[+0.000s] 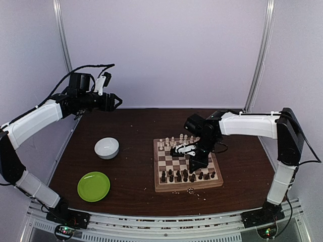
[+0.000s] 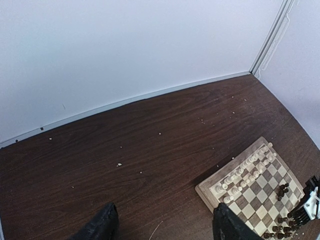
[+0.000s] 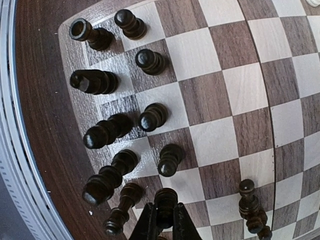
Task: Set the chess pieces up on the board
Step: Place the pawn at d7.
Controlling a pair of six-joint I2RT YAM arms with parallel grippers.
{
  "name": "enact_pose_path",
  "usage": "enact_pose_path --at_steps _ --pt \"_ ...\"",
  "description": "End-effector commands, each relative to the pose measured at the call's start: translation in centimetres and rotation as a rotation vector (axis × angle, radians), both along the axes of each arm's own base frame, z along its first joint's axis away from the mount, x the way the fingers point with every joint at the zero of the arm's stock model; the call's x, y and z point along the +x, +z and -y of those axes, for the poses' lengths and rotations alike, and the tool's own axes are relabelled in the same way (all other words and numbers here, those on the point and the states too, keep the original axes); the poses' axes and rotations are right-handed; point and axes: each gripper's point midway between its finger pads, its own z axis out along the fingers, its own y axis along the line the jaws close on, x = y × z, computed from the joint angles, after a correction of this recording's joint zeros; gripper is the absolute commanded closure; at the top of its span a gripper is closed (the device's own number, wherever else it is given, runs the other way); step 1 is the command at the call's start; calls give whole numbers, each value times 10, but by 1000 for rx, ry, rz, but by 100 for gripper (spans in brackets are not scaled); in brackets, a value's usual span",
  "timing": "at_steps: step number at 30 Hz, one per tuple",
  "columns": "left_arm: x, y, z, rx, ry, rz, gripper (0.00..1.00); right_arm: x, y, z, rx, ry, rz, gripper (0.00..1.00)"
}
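Pinching dark chess piece [image 3: 165, 196], right end effector [image 3: 163, 216]; grip clear only in wrist view. Left end effector [image 2: 164, 217] wide.

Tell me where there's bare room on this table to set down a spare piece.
Bare table lies between the back wall and the board, and in the gap between the white bowl, green plate and the board's left edge. The board's middle rows are mostly free. Crowded: the dark pieces along its near edge, where the right tool grips one.

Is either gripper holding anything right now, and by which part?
Right gripper pinches one dark chess piece between its fingertips, apparently near its top. Left gripper is open and empty.
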Motion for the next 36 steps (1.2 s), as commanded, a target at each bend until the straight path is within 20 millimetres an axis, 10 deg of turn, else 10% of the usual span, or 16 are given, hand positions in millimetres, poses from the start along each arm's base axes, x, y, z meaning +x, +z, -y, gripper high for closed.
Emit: enact_pose_path --at_steps 1,21,36 --pt "4 3 -2 -10 6 18 35 10 -8 -3 -24 4 36 90" --pt "5 1 -2 -5 5 16 35 8 -22 1 -59 4 15 81" --pt "5 1 -2 -4 7 14 35 37 38 12 30 -90 69 66"
